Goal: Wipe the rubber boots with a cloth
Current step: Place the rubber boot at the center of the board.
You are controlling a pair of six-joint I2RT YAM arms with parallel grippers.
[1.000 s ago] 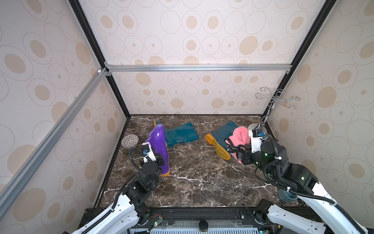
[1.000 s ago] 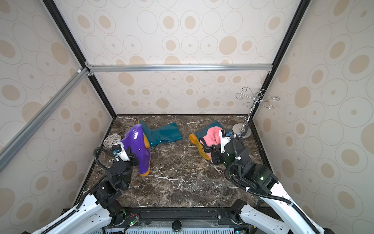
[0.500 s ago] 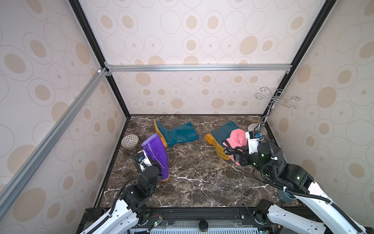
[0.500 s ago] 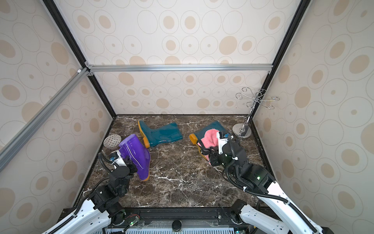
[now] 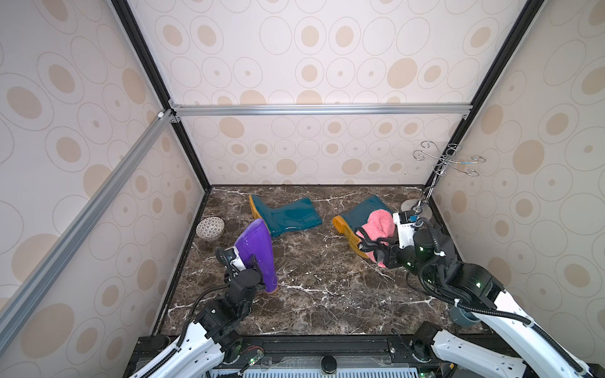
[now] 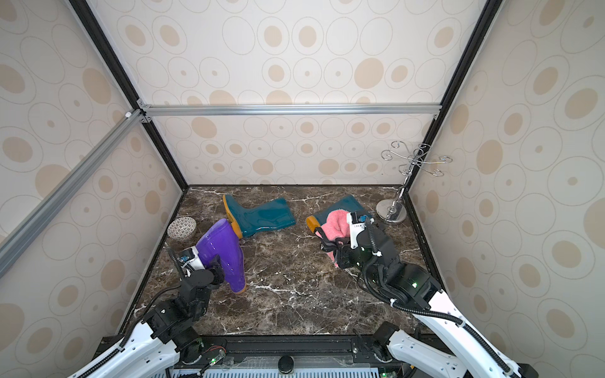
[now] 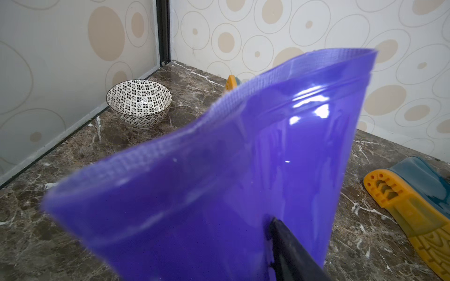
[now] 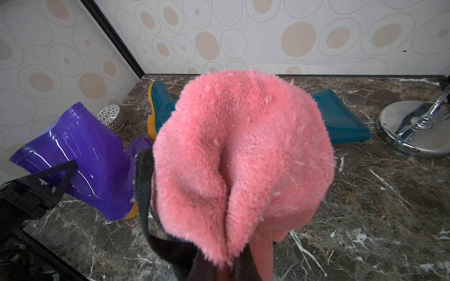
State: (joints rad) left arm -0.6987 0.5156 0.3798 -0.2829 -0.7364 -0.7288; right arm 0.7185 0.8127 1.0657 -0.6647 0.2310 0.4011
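A glossy purple boot (image 5: pixel 257 253) tilts on its yellow sole near the left wall, its shaft filling the left wrist view (image 7: pixel 219 182). My left gripper (image 5: pixel 252 267) is at the shaft with its jaws apart. One black finger (image 7: pixel 289 245) lies against the outside; the other is hidden behind the boot. A teal boot (image 5: pixel 288 216) lies on its side at the back. A second teal boot (image 5: pixel 361 209) lies at the back right, partly covered by the fluffy pink cloth (image 5: pixel 379 225). My right gripper (image 8: pixel 219 267) is shut on the cloth (image 8: pixel 243 158).
A black-and-white patterned bowl (image 5: pixel 210 228) sits by the left wall, close behind the purple boot. A chrome hook stand (image 5: pixel 420 209) fills the back right corner beside my right wrist. A grey cup (image 5: pixel 460 318) stands at the front right. Patterned walls close in three sides.
The purple boot, already tilted, moved a little toward the front and now leans on its sole. My left jaws have parted. The right gripper shifted a little with the cloth.
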